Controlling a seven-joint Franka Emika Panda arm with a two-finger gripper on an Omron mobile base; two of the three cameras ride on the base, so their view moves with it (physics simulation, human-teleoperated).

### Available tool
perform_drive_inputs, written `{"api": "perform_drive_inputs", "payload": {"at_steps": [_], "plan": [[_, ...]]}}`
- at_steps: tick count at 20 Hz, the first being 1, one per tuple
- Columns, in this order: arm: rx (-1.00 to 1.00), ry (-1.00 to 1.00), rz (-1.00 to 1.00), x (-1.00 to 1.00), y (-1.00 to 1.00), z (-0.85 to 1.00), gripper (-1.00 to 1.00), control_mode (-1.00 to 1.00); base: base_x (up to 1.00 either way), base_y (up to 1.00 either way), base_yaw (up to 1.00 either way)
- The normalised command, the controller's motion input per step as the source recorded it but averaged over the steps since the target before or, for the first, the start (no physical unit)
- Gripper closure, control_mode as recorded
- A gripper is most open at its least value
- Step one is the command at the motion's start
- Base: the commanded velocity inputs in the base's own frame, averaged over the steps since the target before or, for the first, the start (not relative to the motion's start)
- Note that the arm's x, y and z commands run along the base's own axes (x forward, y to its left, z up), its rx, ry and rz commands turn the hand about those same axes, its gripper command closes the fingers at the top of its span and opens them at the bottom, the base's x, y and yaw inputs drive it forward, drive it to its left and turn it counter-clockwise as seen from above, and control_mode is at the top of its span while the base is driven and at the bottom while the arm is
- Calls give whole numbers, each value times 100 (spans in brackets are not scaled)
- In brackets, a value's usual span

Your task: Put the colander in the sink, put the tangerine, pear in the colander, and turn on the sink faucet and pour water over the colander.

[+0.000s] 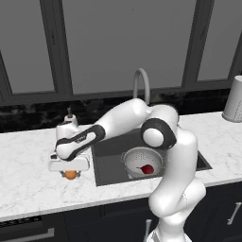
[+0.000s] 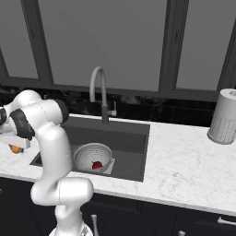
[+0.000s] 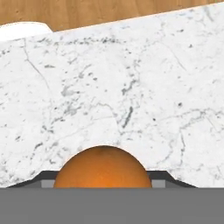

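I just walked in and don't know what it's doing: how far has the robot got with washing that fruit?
Done: the colander sits in the sink, and the pear lies inside it. In hand: the claw is down at the tangerine on the counter left of the sink; whether it grips it I cannot tell. Left: the tangerine must go into the colander, and the sink faucet shows no water.

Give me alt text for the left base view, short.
The white arm reaches left over the marble counter, its gripper around the tangerine just left of the sink. In the sink sits the colander with the dark red pear inside; the faucet stands behind, no water running.
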Motion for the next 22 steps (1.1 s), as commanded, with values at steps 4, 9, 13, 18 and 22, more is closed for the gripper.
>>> {"api": "perform_drive_inputs", "payload": {"at_steps": [4, 9, 13, 18, 22], "plan": [[0, -6, 0, -20, -96, 35, 100, -100, 0, 0, 0], [0, -4, 0, -3, -100, 40, 100, -100, 0, 0, 0], [0, -3, 0, 0, -100, 10, 100, -100, 0, 0, 0], [-1, -1, 0, 0, -73, 0, 100, -100, 0, 0, 0], [-3, -2, 0, 0, -59, 1, 100, -100, 0, 0, 0]]}}
